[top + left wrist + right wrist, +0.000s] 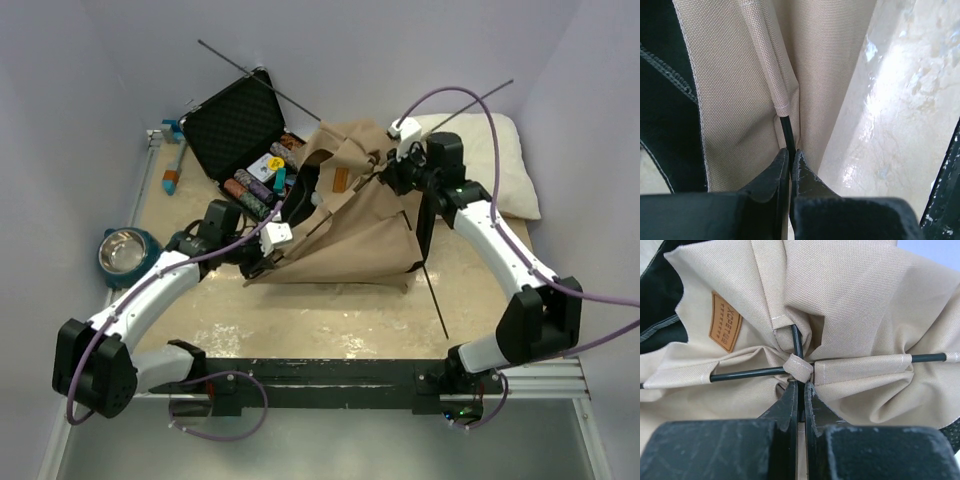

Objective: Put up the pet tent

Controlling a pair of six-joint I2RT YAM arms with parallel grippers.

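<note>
- Pet tent slumps mid-frame on your worktop.
- Left fingers clench a pole, anchoring that corner.
- Right fingers clench the upright pole under the crossing, probably steadying the peak.

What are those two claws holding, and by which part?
Both hold the pet tent by its dark poles: the left gripper where one leaves its fabric sleeve, the right gripper just beside the crossing.

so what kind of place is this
Likely a robot lab cell: left arm and right arm bolted at a table edge, plain panels around it, pet tent and bowl as props.
</note>
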